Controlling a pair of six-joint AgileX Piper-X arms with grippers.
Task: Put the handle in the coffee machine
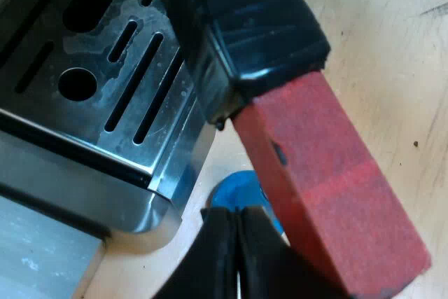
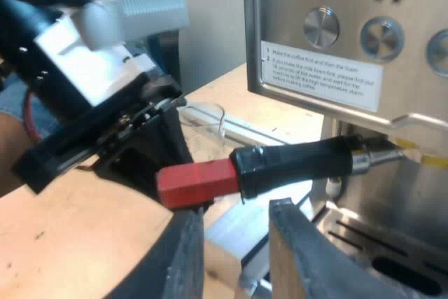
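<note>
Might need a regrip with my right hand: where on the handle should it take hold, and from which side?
The black middle of the handle: it juts level from the machine, and the left hand is shut beside its red end. Probably come from below, where the open right hand sits.

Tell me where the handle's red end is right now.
In the right wrist view the red end points away from the espresso machine's front, close at the left gripper and near the measuring glass; in the left wrist view a blue tamper lies below it.
</note>
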